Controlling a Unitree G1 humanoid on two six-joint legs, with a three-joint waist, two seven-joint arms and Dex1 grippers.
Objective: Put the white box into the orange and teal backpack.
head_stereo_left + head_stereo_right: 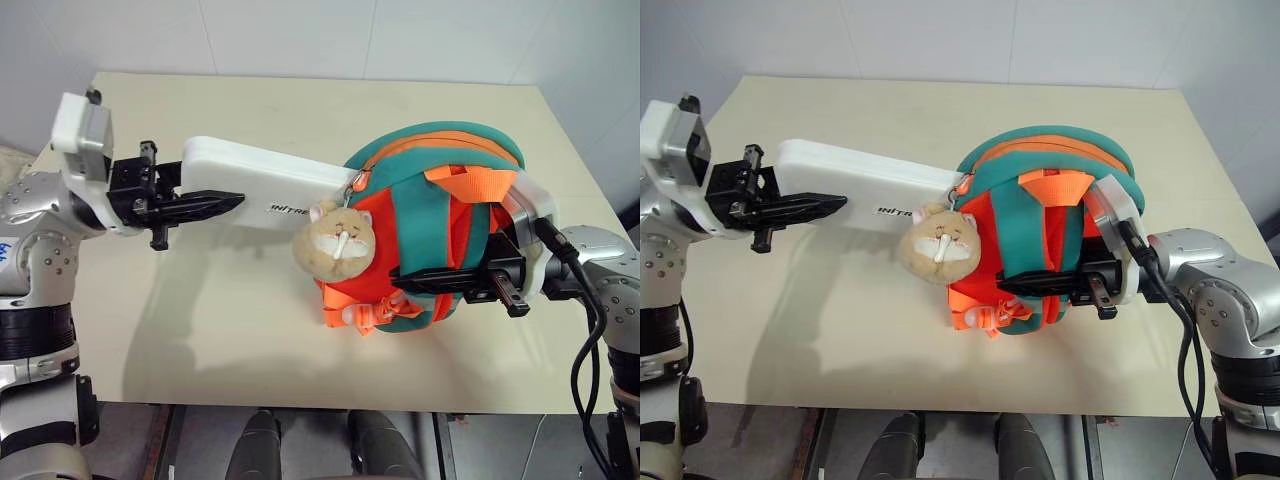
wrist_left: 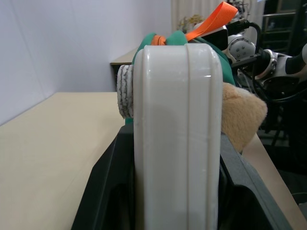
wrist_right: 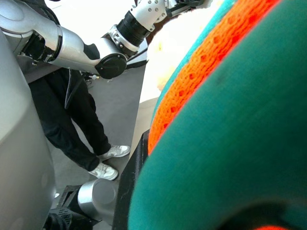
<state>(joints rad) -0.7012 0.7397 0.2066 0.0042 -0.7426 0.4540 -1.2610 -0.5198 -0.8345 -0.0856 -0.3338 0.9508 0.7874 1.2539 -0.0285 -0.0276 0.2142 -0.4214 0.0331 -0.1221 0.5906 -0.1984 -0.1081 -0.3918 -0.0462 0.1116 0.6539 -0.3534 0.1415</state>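
Two robot arms work above a pale tabletop (image 1: 250,340). The left gripper (image 1: 205,205) pinches the near end of the white box (image 1: 265,185), one black finger on each flat face, holding it level above the table. The box's far end pokes into the top opening of the orange and teal backpack (image 1: 430,230), which is propped upright. The right gripper (image 1: 440,280) is pressed together on the teal strap at the backpack's front. A tan plush animal charm (image 1: 335,240) hangs from the backpack, just below the box. A person's dark trousers and white shoes (image 3: 108,160) show beside the table.
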